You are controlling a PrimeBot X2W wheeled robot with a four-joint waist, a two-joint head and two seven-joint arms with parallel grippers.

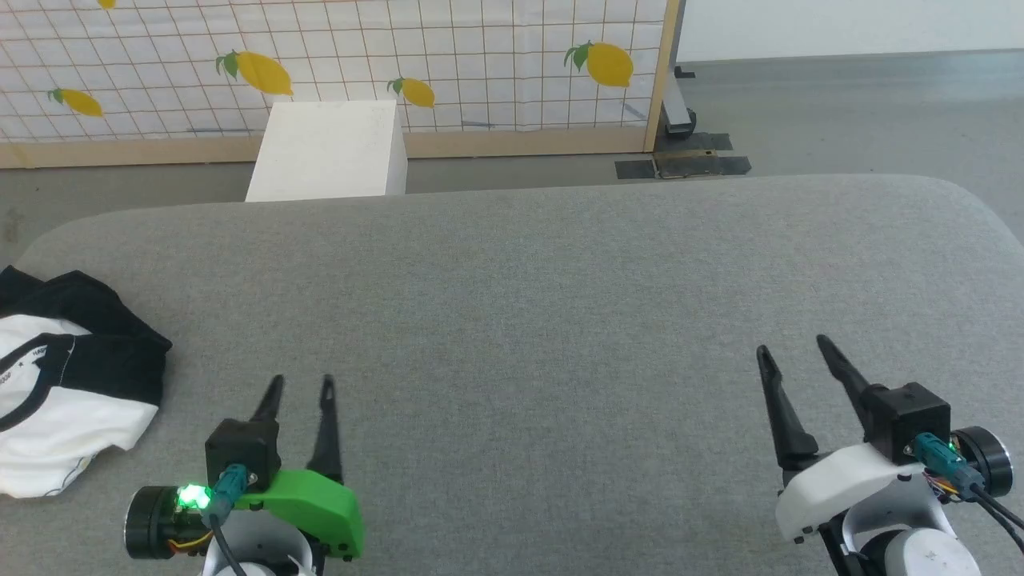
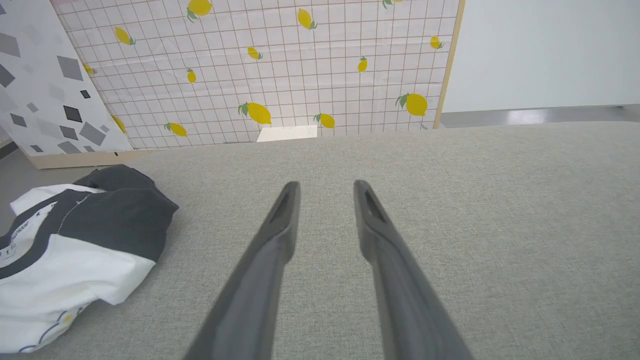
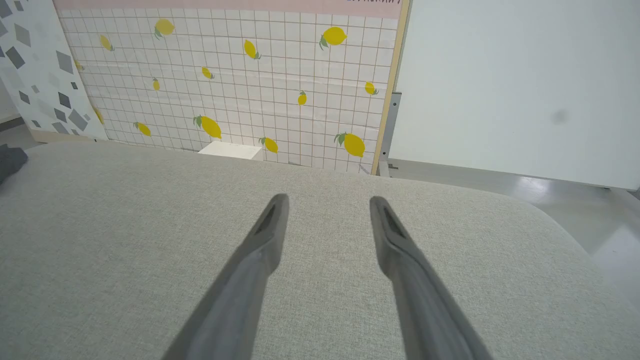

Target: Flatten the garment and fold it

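You'll find the crumpled soft white shirt with black sleeves [image 1: 72,392] at the grey fabric table's [image 1: 560,280] left edge. It lies near your left gripper [image 1: 302,380], on its left, untouched. Both that and the right gripper [image 1: 792,346] are spread and empty.

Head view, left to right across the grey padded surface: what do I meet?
The garment, crumpled at the left edge → the left gripper, open → the right gripper, open.

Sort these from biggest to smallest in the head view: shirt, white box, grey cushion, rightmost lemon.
1. grey cushion
2. shirt (nearer the camera, partly cut off)
3. white box
4. rightmost lemon
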